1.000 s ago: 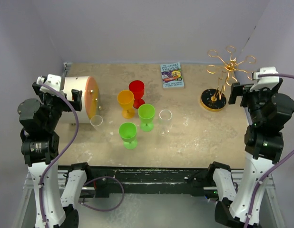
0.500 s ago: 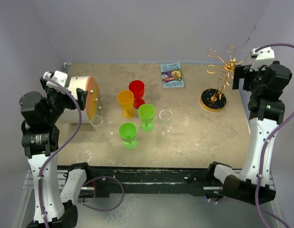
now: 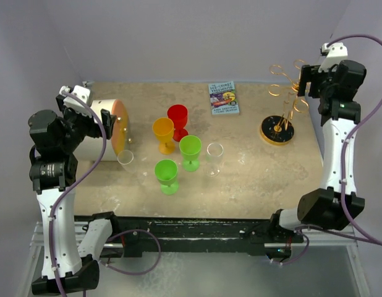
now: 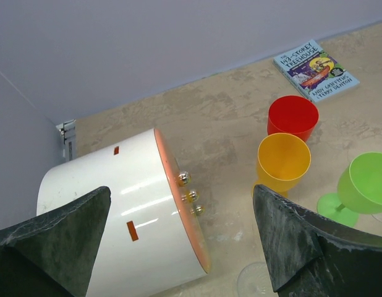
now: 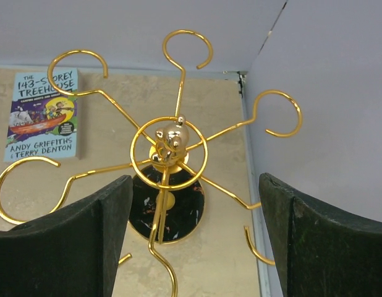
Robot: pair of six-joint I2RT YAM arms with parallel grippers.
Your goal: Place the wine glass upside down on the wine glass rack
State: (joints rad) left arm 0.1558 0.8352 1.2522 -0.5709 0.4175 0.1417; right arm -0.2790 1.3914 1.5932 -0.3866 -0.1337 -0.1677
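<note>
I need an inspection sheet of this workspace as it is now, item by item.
Surface: beige speckled table; no spill seen.
Job's things: wine glass rack back right, upright, no glass hung; red glass, orange glass, green glasses and clear glasses upright mid-table.
Clutter: white drum on its side, left; book at back.
End effectors: left end effector open, facing the drum; right end effector open, above the rack.
Cables: purple cables along both arms.
Surroundings: plain pale walls; nothing else seen.
</note>
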